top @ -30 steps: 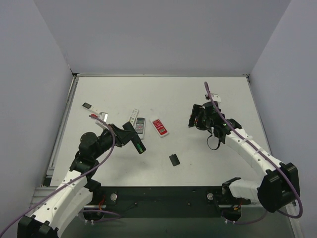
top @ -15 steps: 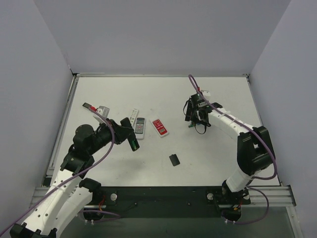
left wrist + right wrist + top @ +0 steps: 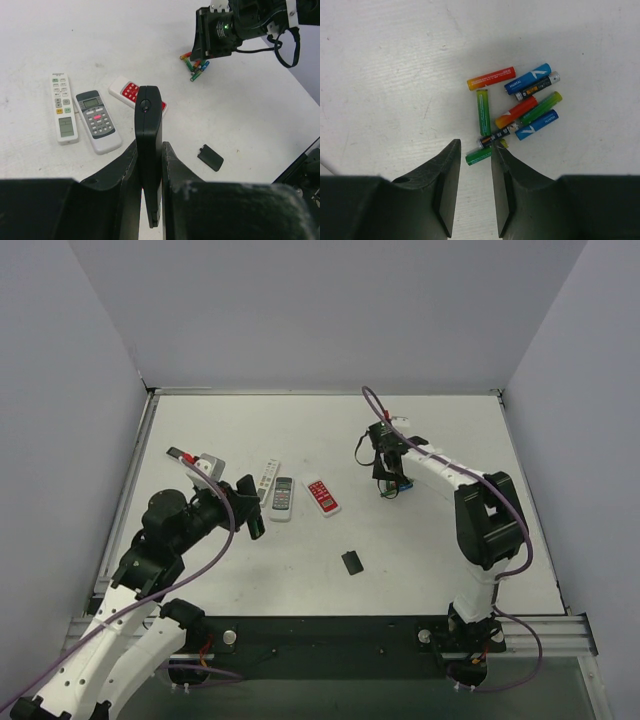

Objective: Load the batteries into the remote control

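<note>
**A:** While you look down through the right wrist camera, where are the batteries [image 3: 517,112]?

**B:** They lie in a loose heap on the white table [image 3: 380,60], on its right half, just in front of your right gripper [image 3: 475,146]. One green battery [image 3: 481,156] lies across the narrow gap at the fingertips.

**A:** Do the fingers pinch it?

**B:** You see them close to each other, but whether they press this battery I cannot tell.

**A:** And the left gripper [image 3: 149,150]?

**B:** It is pressed onto a slim black remote [image 3: 148,112] and holds it above the table.

**A:** Where is the remote control [image 3: 65,107]?

**B:** You find it in your left gripper. Another remote is on the left half, long and white, lying flat with the buttons up. It is just beside a shorter grey-faced remote [image 3: 98,121]. A small white remote [image 3: 125,92] with red buttons is near them. A black cover [image 3: 210,157] lies apart, nearer to the arm bases.
</note>
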